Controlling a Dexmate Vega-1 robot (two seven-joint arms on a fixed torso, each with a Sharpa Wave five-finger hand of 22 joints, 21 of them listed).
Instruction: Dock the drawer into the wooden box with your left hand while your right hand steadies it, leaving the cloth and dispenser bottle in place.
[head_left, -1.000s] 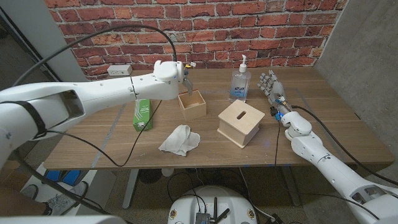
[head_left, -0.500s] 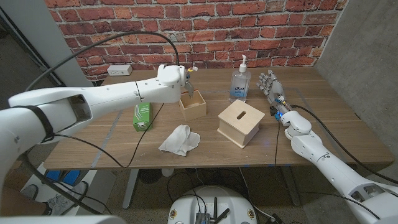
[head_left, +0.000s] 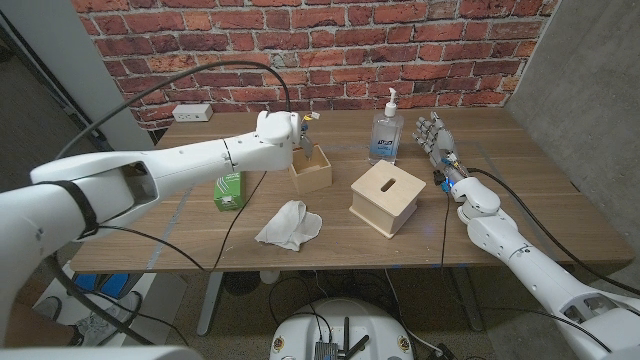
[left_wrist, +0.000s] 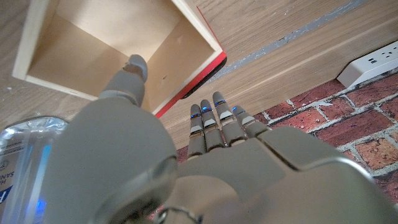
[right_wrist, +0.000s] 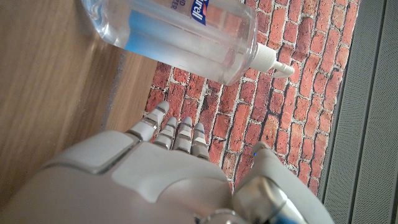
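Observation:
The drawer (head_left: 310, 168), a small open-topped wooden tray, sits on the table left of the wooden box (head_left: 385, 197), which has a slot in its lid. My left hand (head_left: 298, 135) hovers over the drawer's back left corner. In the left wrist view its thumb (left_wrist: 132, 67) reaches over the drawer's (left_wrist: 112, 43) inside while its fingers (left_wrist: 217, 118) stretch straight past the wall, gripping nothing. My right hand (head_left: 437, 140) stands upright with fingers apart, right of the dispenser bottle (head_left: 385, 130) and behind the box. The white cloth (head_left: 288, 224) lies crumpled in front of the drawer.
A green carton (head_left: 229, 188) stands left of the drawer under my left arm. A white power strip (head_left: 192, 112) lies at the table's back left by the brick wall. The bottle (right_wrist: 180, 31) is close to my right hand (right_wrist: 155, 168).
My left arm has swung a little to the right and the hand has come down closer to the drawer's back corner. The right hand, box, cloth and bottle have stayed put.

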